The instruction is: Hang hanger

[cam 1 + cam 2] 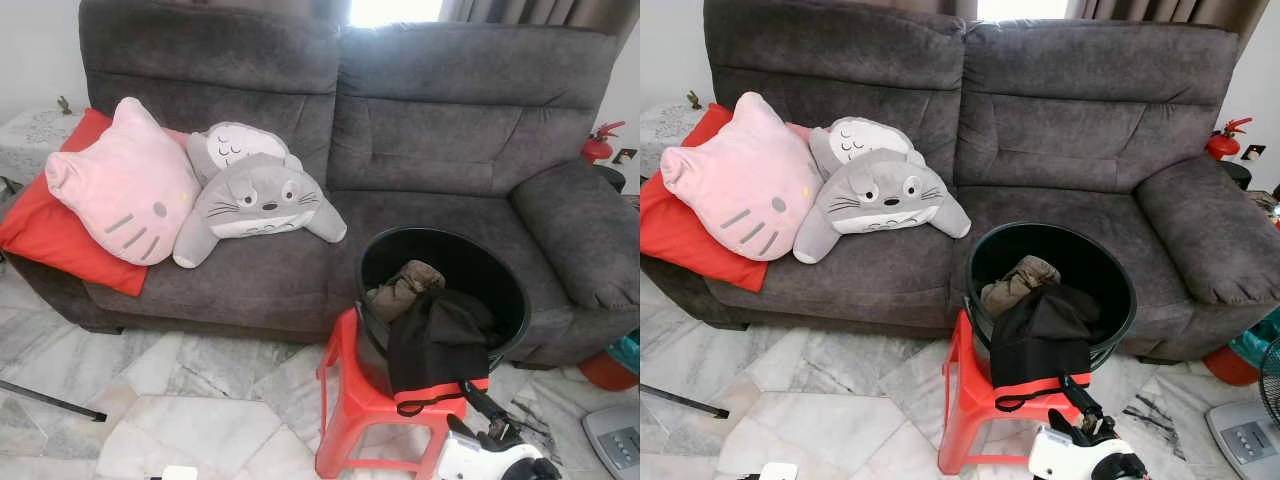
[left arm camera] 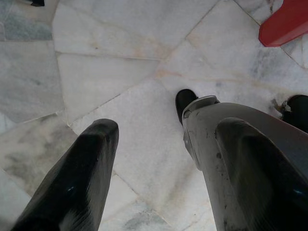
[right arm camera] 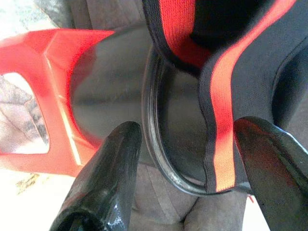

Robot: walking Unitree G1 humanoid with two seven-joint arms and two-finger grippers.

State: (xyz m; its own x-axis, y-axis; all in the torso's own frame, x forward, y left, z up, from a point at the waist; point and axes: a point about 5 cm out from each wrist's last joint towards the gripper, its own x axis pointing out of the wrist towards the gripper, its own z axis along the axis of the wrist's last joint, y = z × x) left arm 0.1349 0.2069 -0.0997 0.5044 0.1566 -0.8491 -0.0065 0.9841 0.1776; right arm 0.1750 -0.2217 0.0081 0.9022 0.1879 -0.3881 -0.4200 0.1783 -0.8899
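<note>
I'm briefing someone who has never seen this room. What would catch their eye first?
Probably the black bucket on a red stool before the grey sofa, a black garment with red trim draped over its rim. Next, the pink cat cushion and grey plush on the sofa's left side. The open right hand nears the garment.

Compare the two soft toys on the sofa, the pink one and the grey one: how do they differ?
The pink cushion is a flat cat face, leaning on the red pillow at the sofa's left end. The grey plush is rounder, with a white belly, whiskers and arms spread out, and lies to the right of the pink cushion, touching it. The pink cushion looks larger. Both rest on the seat of the sofa.
</note>
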